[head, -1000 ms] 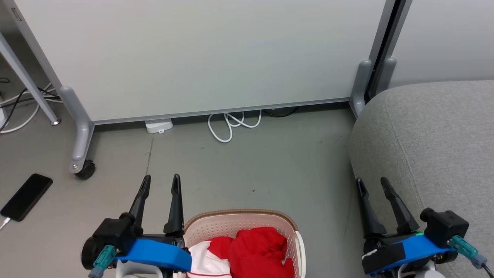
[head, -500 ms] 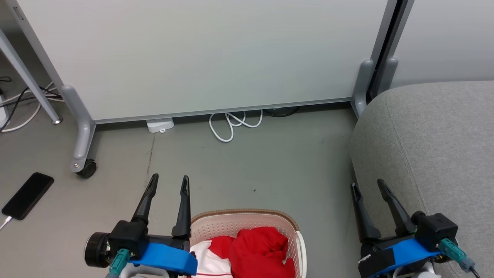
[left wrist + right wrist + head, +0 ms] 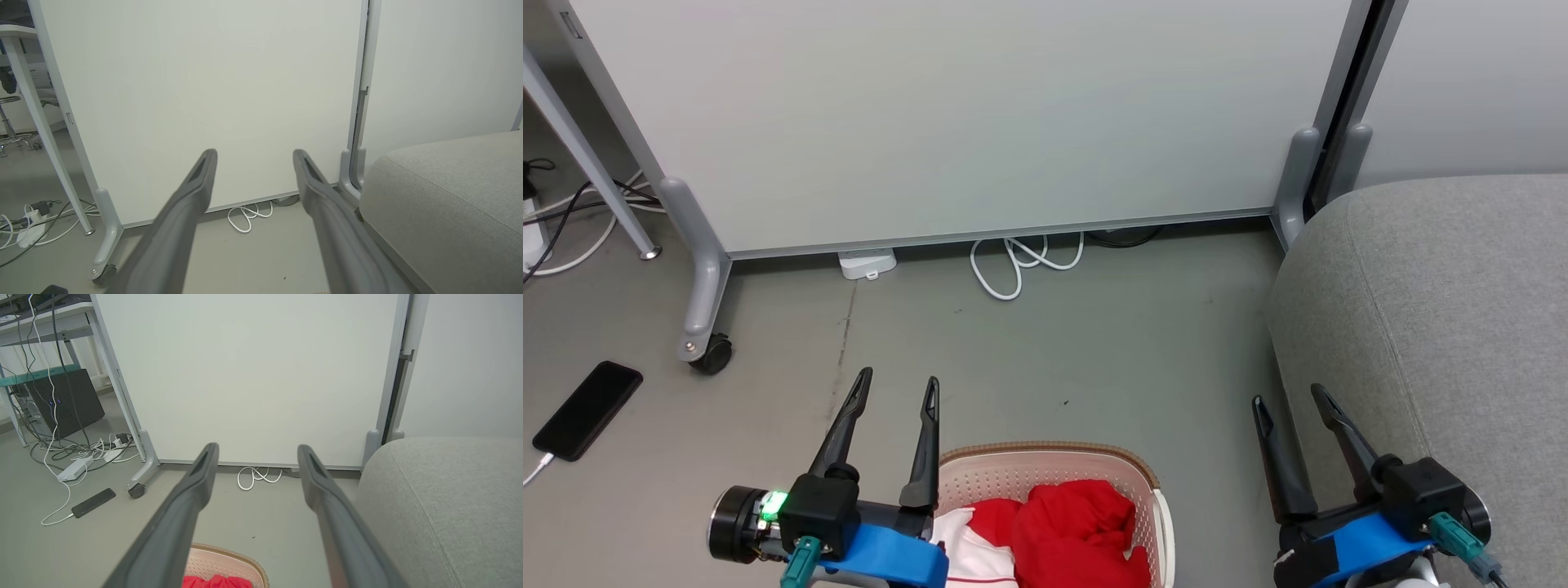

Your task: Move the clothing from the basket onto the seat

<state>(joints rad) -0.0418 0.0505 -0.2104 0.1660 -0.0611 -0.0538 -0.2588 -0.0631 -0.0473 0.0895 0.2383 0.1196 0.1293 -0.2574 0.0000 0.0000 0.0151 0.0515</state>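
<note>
Obs. The clothing (image 3: 1078,531) is lying crumpled in the basket (image 3: 1045,448) at the near centre of the head view, with red folds to the right and a white patch to the left. None of it is resting on the seat (image 3: 1445,310), which is standing to the right of the basket with a strip of floor (image 3: 1094,351) between them.

Key relation. The left fingers (image 3: 923,441) are pointing away toward the far white partition (image 3: 980,122), and their tips are hanging over the floor beyond the basket's far rim. The clothing is therefore lying nearer than the tips and to their right, beside the wrist rather than ahead of it. The heap is showing no clear long axis, and its near part is running off the edge of the view. The left arm is the nearer one: its wrist is overlapping the basket's left rim. The right fingers (image 3: 1343,433) are hanging well apart from the basket, by the seat's near left edge.

Pose. Both arms are reaching forward. Both pairs of fingers are standing spread wide and holding nothing; each wrist view is showing floor and partition through the gap, the right one also the basket's rim and red clothing.

Judgement. The left arm is likely needing to draw back and tip its fingers down into the basket before any grasp.
</note>
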